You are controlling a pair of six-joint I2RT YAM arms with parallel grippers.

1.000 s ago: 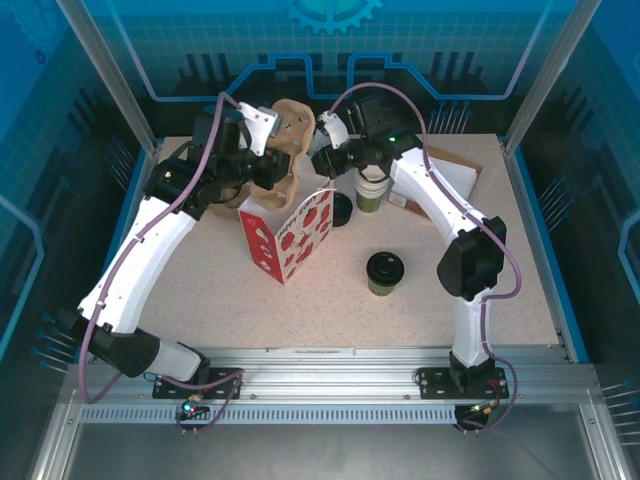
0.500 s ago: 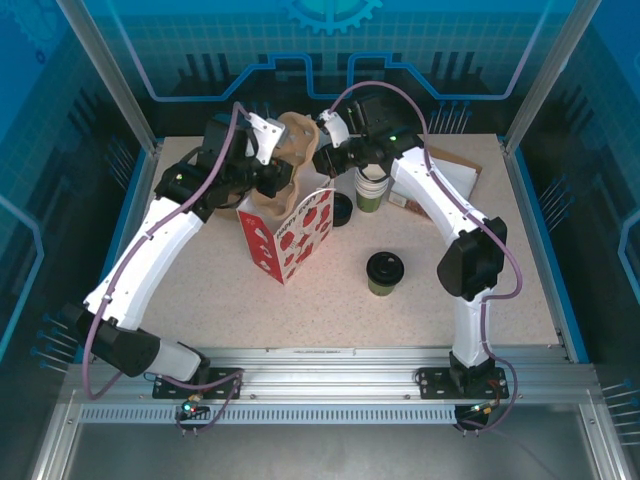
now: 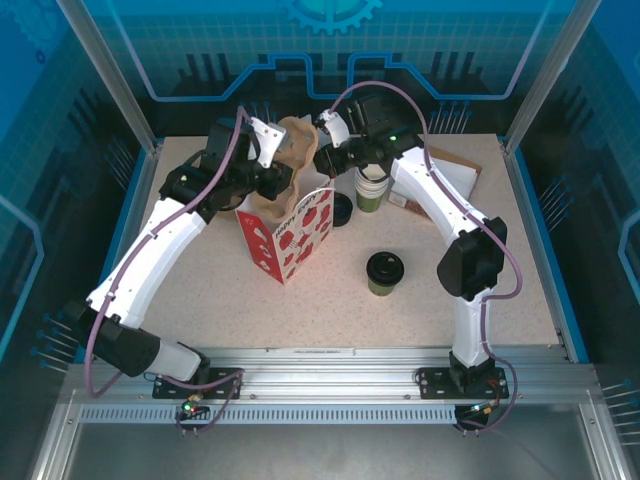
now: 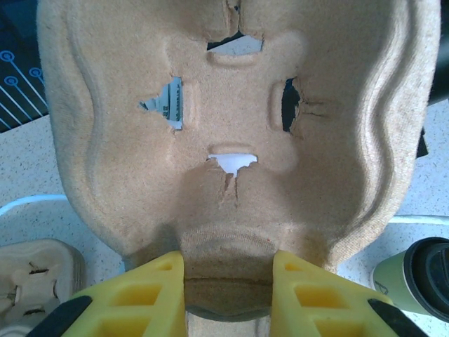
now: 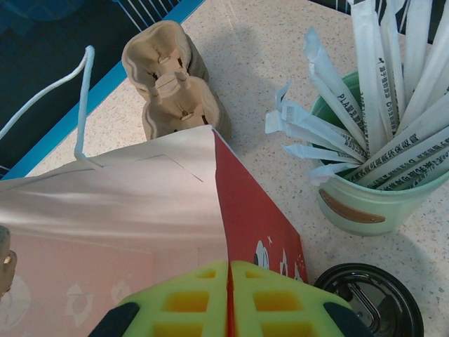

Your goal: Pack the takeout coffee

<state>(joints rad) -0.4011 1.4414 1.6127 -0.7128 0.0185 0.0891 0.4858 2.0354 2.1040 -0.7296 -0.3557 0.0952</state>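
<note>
The takeout coffee (image 3: pixel 384 271), a dark-green cup with a black lid, stands on the table right of the red-and-white paper bag (image 3: pixel 288 236). My left gripper (image 3: pixel 281 178) is shut on the narrow middle of a tan pulp cup carrier (image 4: pixel 231 119), which hangs over the bag's open top; its yellow fingers (image 4: pixel 151 295) press both sides of the carrier. My right gripper (image 5: pixel 229 295) is shut on the bag's red top edge (image 5: pixel 245 210), at the bag's back right corner (image 3: pixel 325 185).
A pale-green cup of wrapped sticks (image 5: pixel 372 182) and a loose black lid (image 5: pixel 368 302) sit just right of the bag. Stacked pulp carriers (image 5: pixel 172 84) lie left of it. A stack of green cups (image 3: pixel 370 192) and a brown box (image 3: pixel 455 168) stand at the back right.
My left gripper has carried the cup carrier down, closer over the bag's mouth. My right gripper has closed fully on the bag's edge.
</note>
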